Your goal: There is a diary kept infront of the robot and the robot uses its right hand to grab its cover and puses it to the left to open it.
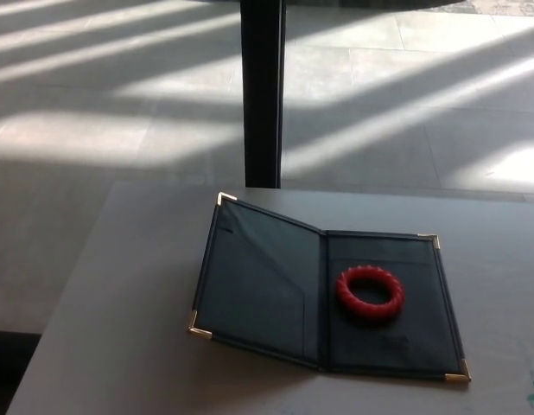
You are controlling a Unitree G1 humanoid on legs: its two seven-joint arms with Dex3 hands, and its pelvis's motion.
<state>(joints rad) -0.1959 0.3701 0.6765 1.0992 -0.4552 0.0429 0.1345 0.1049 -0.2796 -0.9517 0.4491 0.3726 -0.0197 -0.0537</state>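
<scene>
— At frame centre, what lies on the grey table [120, 294]?
— The dark diary [276, 290], spread open, a red ridged ring [370, 293] on its right page.
— The robot's hands?
— Neither shows, so I cannot tell.

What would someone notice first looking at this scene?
A ridged red ring lies on the right inside panel of a dark folder-style diary with gold corners, already open on the grey table. Behind it, a black post stands on the sunlit tiled floor.
</scene>
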